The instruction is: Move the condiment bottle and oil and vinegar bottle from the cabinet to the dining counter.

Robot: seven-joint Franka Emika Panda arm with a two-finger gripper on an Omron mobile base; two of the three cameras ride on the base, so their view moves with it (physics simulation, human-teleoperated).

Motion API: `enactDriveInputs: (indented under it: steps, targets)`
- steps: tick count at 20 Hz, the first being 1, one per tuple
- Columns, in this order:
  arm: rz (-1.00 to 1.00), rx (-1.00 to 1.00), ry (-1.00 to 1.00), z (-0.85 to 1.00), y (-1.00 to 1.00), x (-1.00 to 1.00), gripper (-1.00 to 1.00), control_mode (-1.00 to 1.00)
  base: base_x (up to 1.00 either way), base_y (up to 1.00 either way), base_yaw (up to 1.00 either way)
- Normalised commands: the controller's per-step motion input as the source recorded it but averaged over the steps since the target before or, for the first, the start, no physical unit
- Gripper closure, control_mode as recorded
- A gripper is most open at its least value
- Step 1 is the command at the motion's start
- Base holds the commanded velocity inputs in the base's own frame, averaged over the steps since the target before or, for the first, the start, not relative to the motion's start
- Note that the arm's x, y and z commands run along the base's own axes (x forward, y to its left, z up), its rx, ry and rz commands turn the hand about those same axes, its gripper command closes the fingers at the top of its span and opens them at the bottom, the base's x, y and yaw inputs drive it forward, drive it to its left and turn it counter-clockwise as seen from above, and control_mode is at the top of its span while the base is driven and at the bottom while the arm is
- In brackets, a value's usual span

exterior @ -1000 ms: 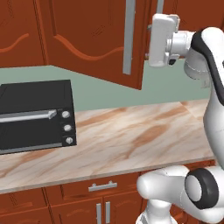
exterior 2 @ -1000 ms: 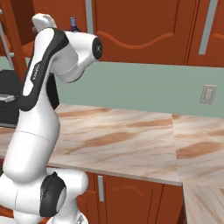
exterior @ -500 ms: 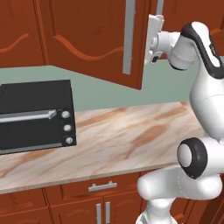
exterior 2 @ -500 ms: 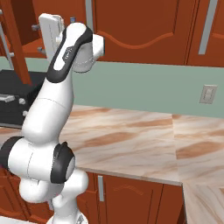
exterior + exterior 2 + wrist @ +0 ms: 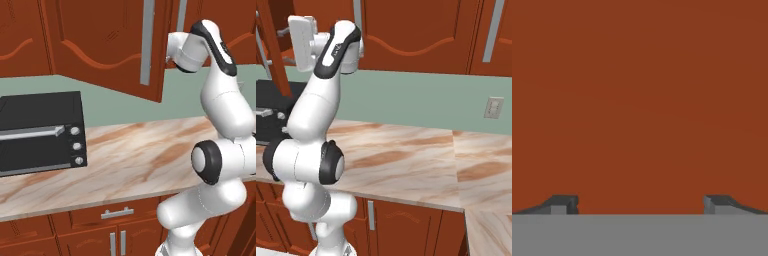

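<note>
My gripper (image 5: 640,205) is open, its two dark fingertips (image 5: 562,204) wide apart with nothing between them, facing a plain reddish-brown wood surface at close range. In the right base view the gripper (image 5: 285,46) points left, level with the cabinet, next to the edge of the open door (image 5: 271,55). The open cabinet door (image 5: 110,45), with its silver bar handle (image 5: 147,40), hides most of the hand in the left base view. The condiment bottle and the oil and vinegar bottle are hidden. The dining counter is out of view.
A black toaster oven (image 5: 40,132) stands at the left of the marble worktop (image 5: 130,160) under the wall cabinets. Shut cabinet doors (image 5: 421,30) run along to the right. A wall socket (image 5: 494,107) sits on the green backsplash.
The arm has straightened up and its elbow has risen. The hand has slid a little further in behind the open door's edge. The jaws stay open.
</note>
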Motion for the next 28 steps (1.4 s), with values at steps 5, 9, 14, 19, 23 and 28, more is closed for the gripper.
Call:
enactDriveInputs:
  steps: [5,9,14,19,23,28]
  targets:
    - [0.21,-0.08,-0.14,-0.02,0.44,-0.71,-1.00,-1.00,0.00,0.00,0.00]
    - [0.10,-0.02,-0.16,-0.04,0.55,-0.75,-1.00,-1.00,0.00,0.00,0.00]
    - [0.00,0.00,-0.19,-0.16,0.60,-0.64,-1.00,-1.00,0.00,0.00,0.00]
    - [-0.28,0.04,-0.21,-0.29,0.57,-0.37,-1.00,-1.00,0.00,0.00,0.00]
    - [-0.51,-0.01,-0.24,-0.17,0.48,-0.02,-1.00,-1.00,0.00,0.00,0.00]
    - [-0.57,-0.02,-0.26,0.00,0.34,0.17,-1.00,-1.00,0.00,0.00,0.00]
